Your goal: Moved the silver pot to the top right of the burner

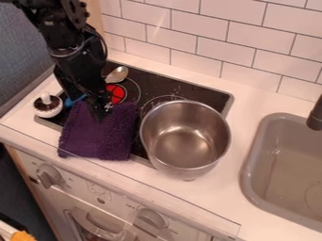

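Nearest me, bottom-left corner: something orange (23, 236), partly cut off. Then the white oven front, two knobs (151, 219) and a curved handle (104, 230). Counter (157, 182) above it.

Silver pot (185, 136): mouth up, over the front right part of the cooktop (206, 94), sticking out past its edge over the counter. Grey sink (250, 162) to the pot's right, with a dark faucet (316, 115) at its far right. Purple cloth (104, 134) bunched on the front left of the cooktop, just beside the pot.

Gripper (102, 112) points down at the cloth's back part, well left of the pot's middle. Can't tell if jaws are apart, together or on the cloth. Blue item (73, 100) just beside it; white round container (48, 107) with dark top at the cooktop's left edge.

Further back: red disc (116, 93) on the cooktop, metal spoon (117, 74) behind it, white tiled wall (200, 26).
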Motion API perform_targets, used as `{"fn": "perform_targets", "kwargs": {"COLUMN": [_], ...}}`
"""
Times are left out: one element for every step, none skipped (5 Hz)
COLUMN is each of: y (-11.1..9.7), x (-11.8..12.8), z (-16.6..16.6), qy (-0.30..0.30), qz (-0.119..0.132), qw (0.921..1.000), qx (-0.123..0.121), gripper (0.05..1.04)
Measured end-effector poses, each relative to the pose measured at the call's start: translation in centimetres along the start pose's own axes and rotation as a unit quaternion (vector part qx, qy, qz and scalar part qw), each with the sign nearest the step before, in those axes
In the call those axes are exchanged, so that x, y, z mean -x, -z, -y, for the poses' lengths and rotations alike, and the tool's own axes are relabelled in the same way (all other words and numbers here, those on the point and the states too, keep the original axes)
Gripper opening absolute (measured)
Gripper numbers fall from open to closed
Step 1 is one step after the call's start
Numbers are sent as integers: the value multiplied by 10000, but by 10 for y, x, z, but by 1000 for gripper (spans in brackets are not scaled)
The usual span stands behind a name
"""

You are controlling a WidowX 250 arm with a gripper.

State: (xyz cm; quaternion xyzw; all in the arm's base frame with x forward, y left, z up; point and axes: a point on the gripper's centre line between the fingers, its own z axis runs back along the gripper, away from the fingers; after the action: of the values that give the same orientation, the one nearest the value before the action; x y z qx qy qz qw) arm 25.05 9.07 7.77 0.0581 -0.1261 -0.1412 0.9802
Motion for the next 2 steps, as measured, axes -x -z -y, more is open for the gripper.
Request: {"fn": "perform_targets", "kwargs": {"y": [4,3], "x": [2,-3], "z": [2,11], "qy": [-61,-281], "qz": [-71,-25], "qw": [9999,9991], "qx": [84,314], "gripper": [1000,1000]}}
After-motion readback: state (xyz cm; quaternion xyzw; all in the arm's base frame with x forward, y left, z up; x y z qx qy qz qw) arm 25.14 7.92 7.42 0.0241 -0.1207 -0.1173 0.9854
